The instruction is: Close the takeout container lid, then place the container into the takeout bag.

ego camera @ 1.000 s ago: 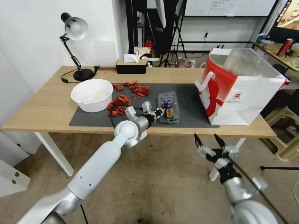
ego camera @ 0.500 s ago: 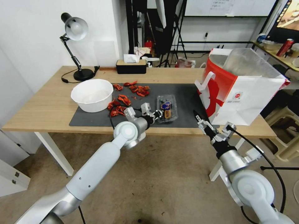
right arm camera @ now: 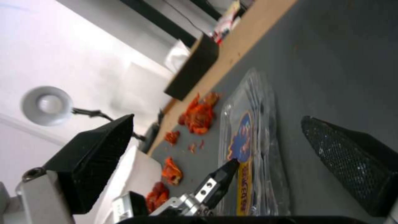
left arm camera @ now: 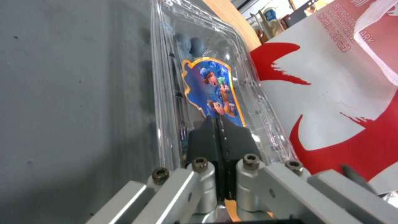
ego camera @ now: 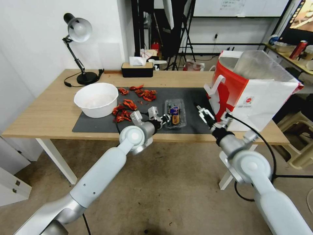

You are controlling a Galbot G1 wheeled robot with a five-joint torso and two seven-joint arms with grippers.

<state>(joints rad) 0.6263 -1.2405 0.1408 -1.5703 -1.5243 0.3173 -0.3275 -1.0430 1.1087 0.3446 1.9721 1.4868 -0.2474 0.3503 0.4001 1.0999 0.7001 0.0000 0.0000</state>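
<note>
The takeout container (ego camera: 176, 114), a small clear clamshell with dark berries, lies flat on the grey mat (ego camera: 195, 98) with its lid (left arm camera: 211, 87) down. My left gripper (ego camera: 167, 118) is shut, and its tips (left arm camera: 217, 123) rest on the lid's coloured label at the near end. My right gripper (ego camera: 211, 111) hovers open over the mat between the container and the takeout bag (ego camera: 257, 94). In the right wrist view the open fingers (right arm camera: 99, 155) frame the container (right arm camera: 253, 130) and the left gripper (right arm camera: 224, 174). The red-and-white bag (left arm camera: 331, 93) stands upright and open at the mat's right end.
A white bowl (ego camera: 96, 98) stands at the mat's left end, with red shell scraps (ego camera: 130, 104) scattered between it and the container. A desk lamp (ego camera: 80, 32) and a black tissue box (ego camera: 137, 69) stand at the back. The table's front edge (ego camera: 163, 137) runs just under both wrists.
My right arm has risen from below the table's front edge and reached forward over the mat, beside the bag. The left gripper and the container have barely moved.
</note>
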